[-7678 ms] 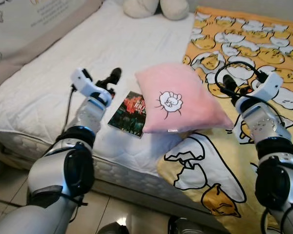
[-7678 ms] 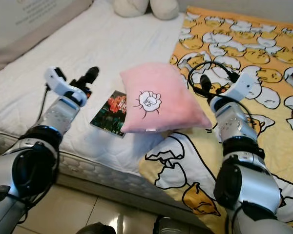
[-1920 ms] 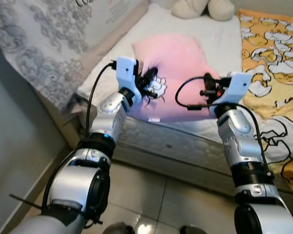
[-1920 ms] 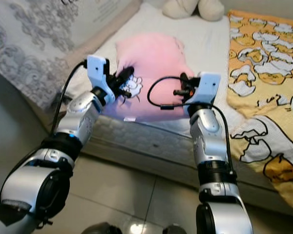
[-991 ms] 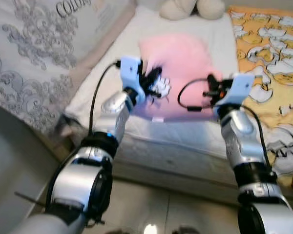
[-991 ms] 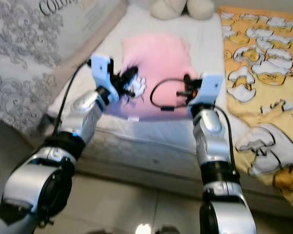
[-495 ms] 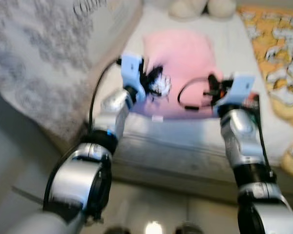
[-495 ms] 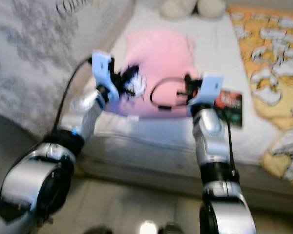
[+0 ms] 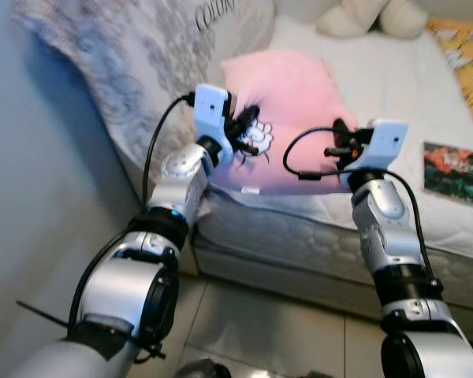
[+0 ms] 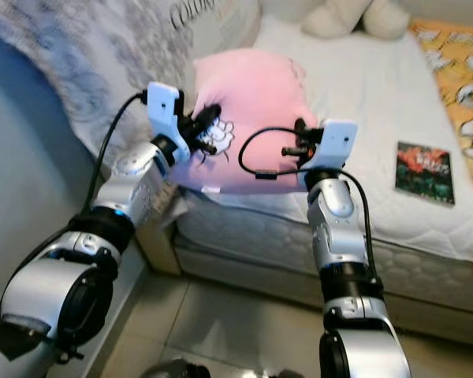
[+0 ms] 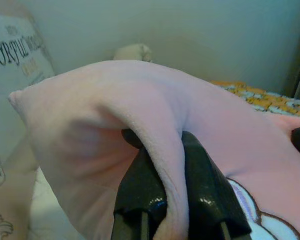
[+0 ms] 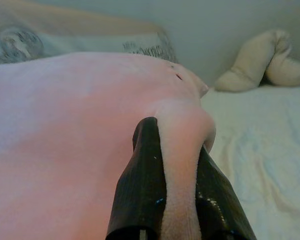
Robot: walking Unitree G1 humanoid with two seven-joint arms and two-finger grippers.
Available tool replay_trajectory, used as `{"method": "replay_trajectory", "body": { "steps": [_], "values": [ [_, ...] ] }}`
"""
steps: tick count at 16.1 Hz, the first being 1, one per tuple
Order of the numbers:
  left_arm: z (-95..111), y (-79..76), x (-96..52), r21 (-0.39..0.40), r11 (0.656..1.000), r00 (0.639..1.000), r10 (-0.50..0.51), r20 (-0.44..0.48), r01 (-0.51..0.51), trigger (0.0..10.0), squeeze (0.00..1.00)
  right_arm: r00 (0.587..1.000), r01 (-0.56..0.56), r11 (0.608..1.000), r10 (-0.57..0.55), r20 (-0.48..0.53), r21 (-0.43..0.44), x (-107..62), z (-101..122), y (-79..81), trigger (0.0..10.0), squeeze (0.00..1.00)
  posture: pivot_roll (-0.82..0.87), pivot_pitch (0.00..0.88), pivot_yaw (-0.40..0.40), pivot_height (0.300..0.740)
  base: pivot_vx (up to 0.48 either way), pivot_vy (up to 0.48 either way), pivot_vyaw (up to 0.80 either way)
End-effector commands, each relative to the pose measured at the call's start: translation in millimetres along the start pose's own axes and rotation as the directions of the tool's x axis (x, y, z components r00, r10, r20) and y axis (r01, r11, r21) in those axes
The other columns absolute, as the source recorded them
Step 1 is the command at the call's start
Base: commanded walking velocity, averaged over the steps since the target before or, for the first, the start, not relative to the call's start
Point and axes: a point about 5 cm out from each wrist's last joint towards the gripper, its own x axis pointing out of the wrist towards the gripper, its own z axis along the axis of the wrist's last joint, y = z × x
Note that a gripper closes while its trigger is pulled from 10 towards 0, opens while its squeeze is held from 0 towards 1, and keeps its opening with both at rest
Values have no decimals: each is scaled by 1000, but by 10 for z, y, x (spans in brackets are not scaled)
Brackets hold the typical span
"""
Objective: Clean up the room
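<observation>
Both grippers are clamped on folds of the pink pillow (image 9: 288,94): the left gripper (image 11: 165,165) pinches its near-left edge, the right gripper (image 12: 175,165) its near-right edge, holding it above the white mattress (image 9: 394,87) toward the head of the bed, beside the patterned grey headboard (image 9: 134,71). A book (image 9: 453,173) lies well apart on the robot's right. To set it down well, both arms should probably lower together, keeping the pillow level, and release only once it rests flat.

Silver arms (image 9: 181,177) — black cables (image 9: 303,161)
</observation>
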Motion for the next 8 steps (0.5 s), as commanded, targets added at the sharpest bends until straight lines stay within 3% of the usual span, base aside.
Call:
{"method": "replay_trajectory", "body": {
  "steps": [1, 6, 8],
  "values": [
    [235, 215, -16, 23, 994, 992, 102, 77, -104, 10000, 0, 991, 125, 992, -125, 42, -15, -48, 111, -294, 10000, 0, -144, 0, 72, 740, 416, 240, 0],
    [233, 227, -23, 30, 994, 991, 106, 76, -109, 10000, 0, 993, 115, 993, -114, 38, -20, -36, 105, -280, 10000, 0, -134, 0, 62, 740, 412, 243, 0],
    [241, 224, -20, 34, 994, 992, 100, 80, -103, 10000, 0, 993, 114, 993, -113, 37, -20, -35, 106, -276, 10000, 0, -133, 0, 62, 740, 424, 0, 0]
  ]
}}
